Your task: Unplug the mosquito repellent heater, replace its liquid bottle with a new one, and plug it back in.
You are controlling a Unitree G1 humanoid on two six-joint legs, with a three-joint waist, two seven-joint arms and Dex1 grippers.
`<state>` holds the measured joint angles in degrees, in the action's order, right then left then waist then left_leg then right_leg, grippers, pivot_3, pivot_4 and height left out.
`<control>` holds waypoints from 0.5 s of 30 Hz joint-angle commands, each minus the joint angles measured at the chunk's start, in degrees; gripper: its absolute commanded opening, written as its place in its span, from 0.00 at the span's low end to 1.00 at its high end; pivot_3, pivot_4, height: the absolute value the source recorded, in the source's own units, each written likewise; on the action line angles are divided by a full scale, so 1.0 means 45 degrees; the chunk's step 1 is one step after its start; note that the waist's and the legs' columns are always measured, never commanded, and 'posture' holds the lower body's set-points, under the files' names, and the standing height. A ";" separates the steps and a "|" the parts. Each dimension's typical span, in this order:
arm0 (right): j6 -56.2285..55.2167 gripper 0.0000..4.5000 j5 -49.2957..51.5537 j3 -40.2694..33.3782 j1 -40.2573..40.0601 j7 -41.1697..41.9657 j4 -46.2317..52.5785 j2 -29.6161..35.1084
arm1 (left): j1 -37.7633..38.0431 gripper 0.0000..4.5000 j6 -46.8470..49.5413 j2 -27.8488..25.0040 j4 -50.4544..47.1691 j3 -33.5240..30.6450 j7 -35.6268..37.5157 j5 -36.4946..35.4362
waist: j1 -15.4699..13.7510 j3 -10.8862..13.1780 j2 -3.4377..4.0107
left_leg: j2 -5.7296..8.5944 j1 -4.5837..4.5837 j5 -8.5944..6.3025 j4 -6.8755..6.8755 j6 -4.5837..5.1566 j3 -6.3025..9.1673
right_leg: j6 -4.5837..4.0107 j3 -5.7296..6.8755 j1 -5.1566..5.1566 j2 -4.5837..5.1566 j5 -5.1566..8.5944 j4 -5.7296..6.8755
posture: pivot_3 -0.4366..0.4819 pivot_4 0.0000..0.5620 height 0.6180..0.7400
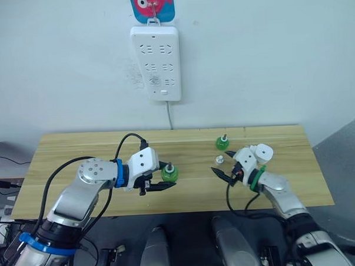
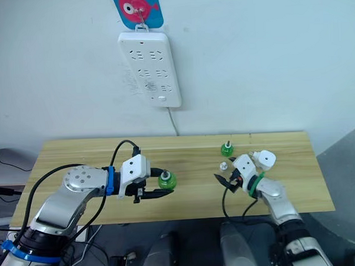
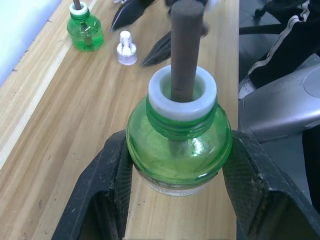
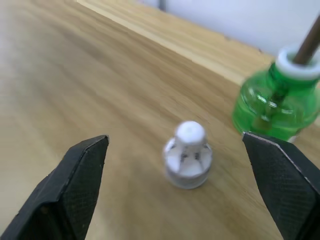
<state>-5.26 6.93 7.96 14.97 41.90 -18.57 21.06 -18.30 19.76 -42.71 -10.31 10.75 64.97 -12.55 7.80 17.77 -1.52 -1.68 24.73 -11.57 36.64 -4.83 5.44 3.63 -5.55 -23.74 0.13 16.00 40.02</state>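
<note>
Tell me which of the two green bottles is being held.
The green bottle held up over the table, clamped in the left pincer. The other green bottle stands free near a small clear cap.

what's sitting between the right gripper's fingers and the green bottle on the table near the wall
A small whitish-clear cap stands on the wooden table, between the open right gripper and the capless green bottle, seen in the right wrist view.

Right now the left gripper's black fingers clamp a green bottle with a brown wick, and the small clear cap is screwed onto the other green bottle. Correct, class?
Not quite. The small clear cap stands loose on the wooden table, beside the other green bottle, as the right wrist view shows. The left gripper does clamp the wicked green bottle.
</note>
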 commanded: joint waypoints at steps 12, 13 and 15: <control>0.9027 1.00 0.5039 0.0147 0.1357 0.1324 1.1102 0.3285 | -0.3017 0.50 -0.1132 0.2468 0.1688 0.1059 0.1221 -0.0410 | 0.0079 -0.0047 -0.0038 | -0.0008 0.0001 0.0000 0.0004 0.0000 0.0020 | 0.0000 0.0017 0.0014 -0.0016 0.0000 -0.0011 | 0.22 0.42 1.00; 0.9154 1.00 0.4950 0.0226 0.1621 0.1105 1.1081 0.3083 | -0.3203 0.50 -0.1125 0.2542 0.1779 0.1106 0.1325 -0.0438 | 0.0078 -0.0047 -0.0038 | -0.0006 0.0002 0.0000 0.0006 0.0000 0.0016 | 0.0000 0.0014 0.0014 -0.0013 0.0000 -0.0011 | 0.22 0.41 1.00; 0.9337 1.00 0.4952 0.0278 0.1862 0.1013 1.1033 0.2900 | -0.3418 0.50 -0.1185 0.2646 0.1944 0.1173 0.1460 -0.0405 | 0.0084 -0.0048 -0.0037 | -0.0003 0.0002 0.0001 0.0008 -0.0001 0.0012 | 0.0000 0.0013 0.0014 -0.0010 0.0000 -0.0012 | 0.22 0.41 1.00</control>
<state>36.32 28.57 9.37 22.91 47.09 29.47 34.25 -33.07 15.36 -31.10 -1.15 15.68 70.83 -13.64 8.18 17.56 -1.69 -1.69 24.74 -11.57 36.68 -4.83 5.51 3.64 -5.48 -23.68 0.09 16.00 39.96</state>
